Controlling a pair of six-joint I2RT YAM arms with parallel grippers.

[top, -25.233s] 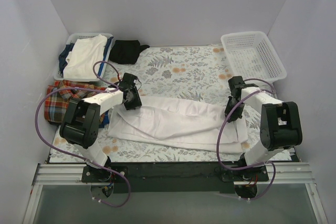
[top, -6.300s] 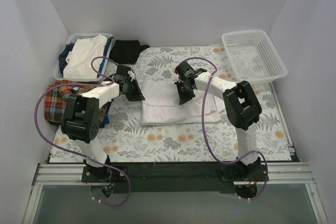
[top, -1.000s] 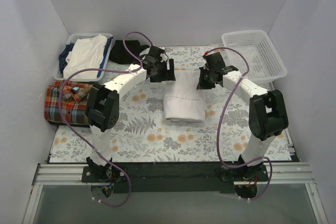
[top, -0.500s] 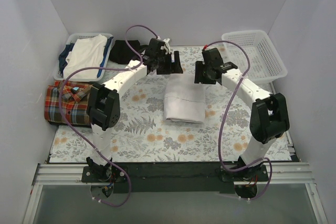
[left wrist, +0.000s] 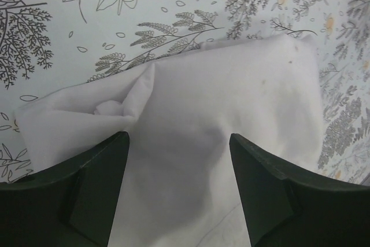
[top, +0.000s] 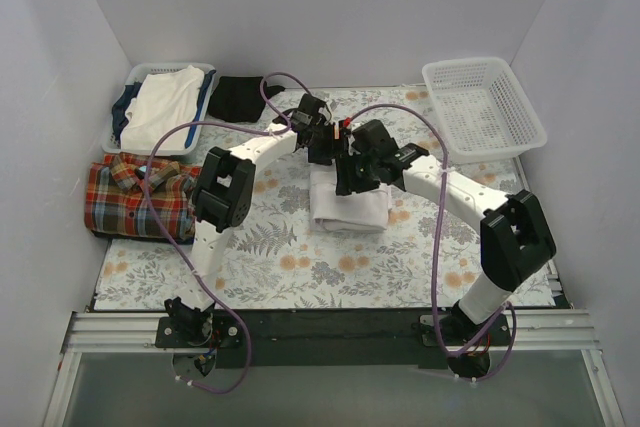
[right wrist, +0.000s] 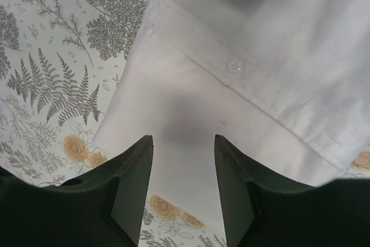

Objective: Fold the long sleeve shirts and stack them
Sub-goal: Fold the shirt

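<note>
Left gripper (left wrist: 176, 140) and right gripper (right wrist: 183, 140) gape above white shirt (top: 350, 205) (button (right wrist: 235, 66) seen wrist-side only).

The overhead camera hangs high above and behind the arms. It looks down and forward over the whole floral table (top: 270, 247), with the arm bases (top: 190, 319) along the bottom of the frame and the back wall (top: 320, 7) across the top. The left wrist camera sits just behind the left gripper (left wrist: 178, 140) and faces down at a slant from very close, its fingers (left wrist: 98, 189) rising from the bottom edge. The right wrist camera does likewise over the right gripper (right wrist: 182, 140). All three views share the folded white shirt (top: 350, 205), which lies mid-frame from overhead and nearly fills both close views.
</note>
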